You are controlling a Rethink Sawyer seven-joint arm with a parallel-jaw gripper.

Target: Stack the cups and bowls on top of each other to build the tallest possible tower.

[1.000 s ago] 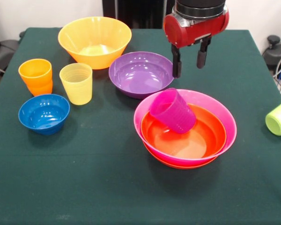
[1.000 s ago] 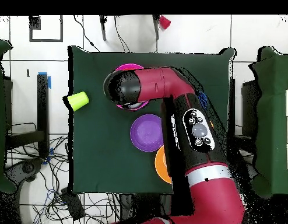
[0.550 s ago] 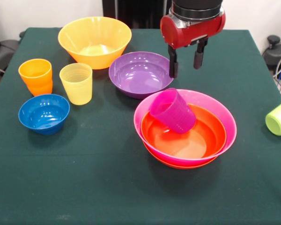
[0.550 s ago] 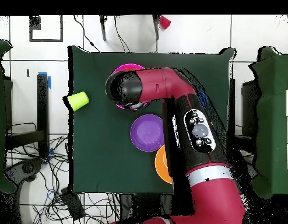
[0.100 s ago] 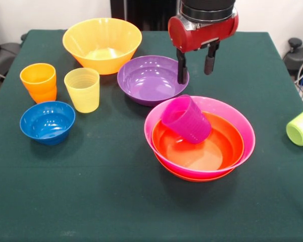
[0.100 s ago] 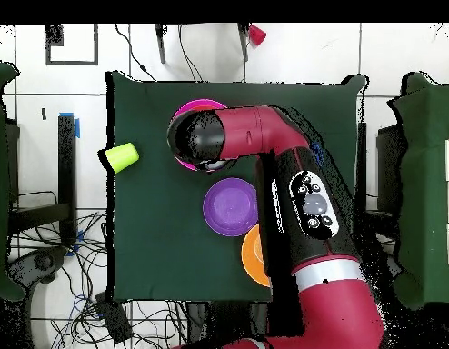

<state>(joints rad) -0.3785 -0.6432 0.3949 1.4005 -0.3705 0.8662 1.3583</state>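
The tower is a pink bowl (image 5: 227, 113) nested between red-orange bowls (image 5: 219, 148), with a magenta cup (image 5: 186, 119) lying tilted inside. My gripper (image 5: 194, 68) hangs open and empty above the pink bowl of the tower. At the left stand the yellow cup (image 5: 83, 89), orange cups (image 5: 39, 81) and small blue bowl (image 5: 47, 121). The big yellow-orange bowl (image 5: 102, 44) sits at the back. A lime green cup (image 5: 302, 126) lies on its side at the right edge. In the overhead view the arm hides most of the pink bowl (image 6: 199, 107).
The table (image 5: 91, 191) has a dark green cloth. In the overhead view the purple bowl (image 6: 228, 206) and lime green cup (image 6: 122, 156) show beside the arm, and cables lie on the floor around the table.
The gripper has shifted left, toward the purple bowl's rim. Nothing else has moved.
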